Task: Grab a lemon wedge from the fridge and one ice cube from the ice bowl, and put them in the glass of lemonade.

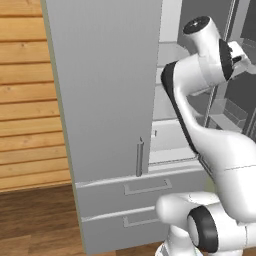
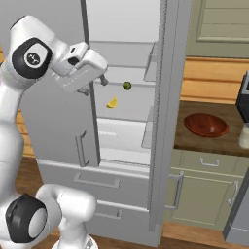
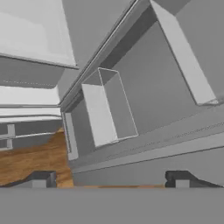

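gripper [image 3: 109,179]: jaws apart, empty, beside the open door's edge
lemon wedge [image 2: 112,103]: on fridge [image 1: 110,90] shelf, open room around it

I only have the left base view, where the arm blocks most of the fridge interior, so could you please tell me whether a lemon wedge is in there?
Observer: Yes, the lemon wedge lies on a shelf inside the open fridge.
Operator: Is anything near it?
Observer: A small dark green round item sits above and to the right of it in the right base view.
Operator: Is the claw ready to grasp?
Observer: The claw is open and empty, facing the fridge door's inner bins rather than the wedge.
Operator: Where is the ice bowl?
Observer: The ice bowl rests on the counter right of the fridge.
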Available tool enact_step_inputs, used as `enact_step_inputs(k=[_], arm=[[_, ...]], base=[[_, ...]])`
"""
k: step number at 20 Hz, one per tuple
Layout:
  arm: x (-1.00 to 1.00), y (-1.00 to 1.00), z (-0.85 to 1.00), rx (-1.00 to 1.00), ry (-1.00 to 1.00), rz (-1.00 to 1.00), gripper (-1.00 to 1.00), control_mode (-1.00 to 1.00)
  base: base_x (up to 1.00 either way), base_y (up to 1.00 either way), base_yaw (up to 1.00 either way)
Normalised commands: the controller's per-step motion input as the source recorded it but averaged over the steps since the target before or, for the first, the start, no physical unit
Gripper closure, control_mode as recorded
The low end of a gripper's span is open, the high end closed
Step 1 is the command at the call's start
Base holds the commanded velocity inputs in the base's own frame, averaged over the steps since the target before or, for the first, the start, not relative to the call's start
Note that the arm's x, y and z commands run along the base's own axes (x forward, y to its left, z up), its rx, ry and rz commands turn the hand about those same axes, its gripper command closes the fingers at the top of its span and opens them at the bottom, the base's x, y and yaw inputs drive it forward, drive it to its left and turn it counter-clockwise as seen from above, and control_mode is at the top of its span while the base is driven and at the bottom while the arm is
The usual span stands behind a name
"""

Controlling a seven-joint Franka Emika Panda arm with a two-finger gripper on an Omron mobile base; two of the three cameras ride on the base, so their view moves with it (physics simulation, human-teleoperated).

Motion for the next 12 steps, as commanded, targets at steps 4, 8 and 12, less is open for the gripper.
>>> enact_step_inputs(k=[4, 8, 12], arm=[[-0.48, 1.00, -1.00, 0.38, -0.36, 0.00, -1.00, -1.00], [-0.33, 1.00, -1.00, 0.34, -0.29, 0.00, -1.00, -1.00], [0.02, 1.00, -0.81, 0.19, -0.23, 0.00, -1.00, -1.00]], base=[[0.00, 0.00, 0.00], [0.00, 0.00, 0.00], [0.00, 0.00, 0.00]])
